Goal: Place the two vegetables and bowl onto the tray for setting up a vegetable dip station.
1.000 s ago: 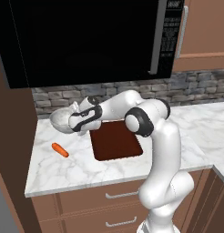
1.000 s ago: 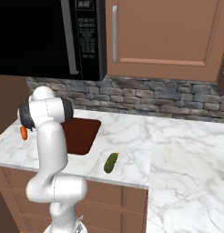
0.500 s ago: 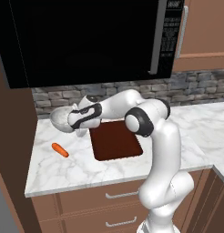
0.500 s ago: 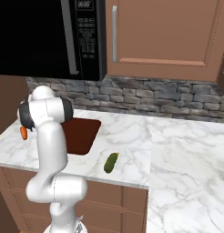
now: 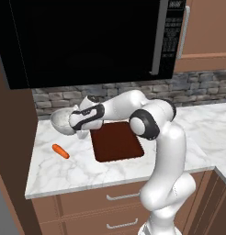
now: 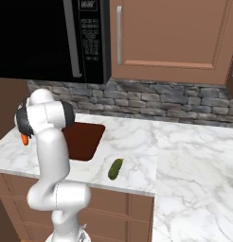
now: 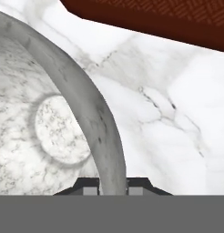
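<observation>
The robot's two-finger tool (image 7: pixel 113 185) straddles the rim of the round, deep, white-grey speckled bowl (image 5: pixel 63 121), one fingertip inside the wall and one outside, apparently clamped on it near the back left of the white marble surface (image 5: pixel 179 147). The flat dark reddish-brown rectangular tray (image 5: pixel 117 142) lies just beside the bowl, toward the surface's middle, with bare marble between. The slim orange carrot (image 5: pixel 60 151) rests nearer the front left edge; the stubby dark green cucumber (image 6: pixel 115 168) sits to the right of the tray, nearer the front edge.
</observation>
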